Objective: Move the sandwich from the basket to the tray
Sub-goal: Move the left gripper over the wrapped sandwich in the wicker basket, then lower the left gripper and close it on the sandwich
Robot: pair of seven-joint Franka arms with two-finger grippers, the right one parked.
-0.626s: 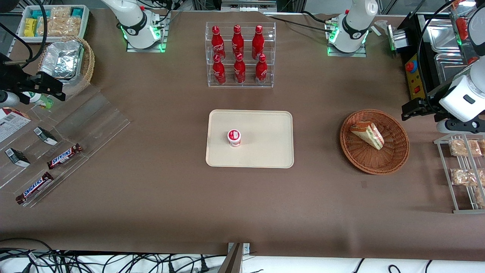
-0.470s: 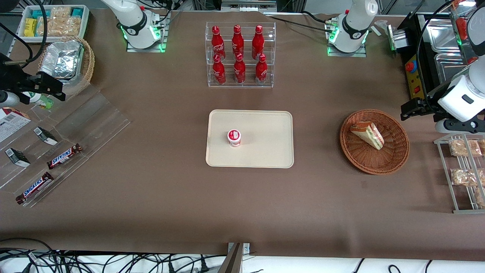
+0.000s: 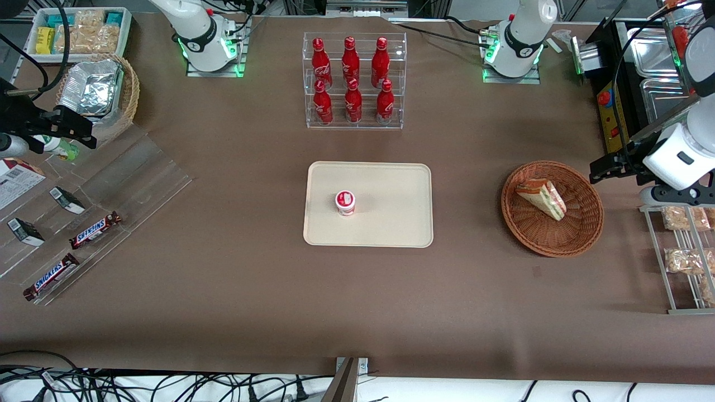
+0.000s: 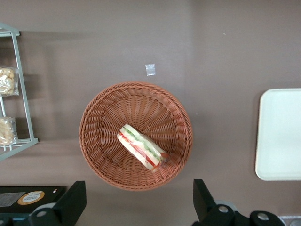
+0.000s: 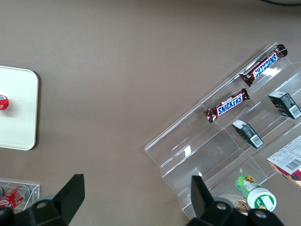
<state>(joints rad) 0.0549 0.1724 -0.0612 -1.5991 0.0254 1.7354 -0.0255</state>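
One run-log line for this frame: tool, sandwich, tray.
tool: open, above basket edge, empty | sandwich: in basket, untouched | tray: holds small cup | step: pre-grasp

Brown-covered table (image 3: 234,290), spread wide under everything. Near its middle, a cream tray (image 3: 391,223) lying flat. Toward the working arm's end, a round reddish wicker basket (image 3: 581,234), well apart from the tray; just beside the basket, a wire rack (image 3: 659,262) at the table's edge, and a small pale scrap (image 4: 150,69) on the bare cover near the basket. Farther from the front camera than the tray, a clear bottle rack (image 3: 354,125). Toward the parked arm's end, a clear stepped stand (image 3: 139,178), a tan basket (image 3: 131,95) and a white bin (image 3: 125,25). Left arm's hand (image 3: 596,173) above the table, just beside the wicker basket, fingers spread.
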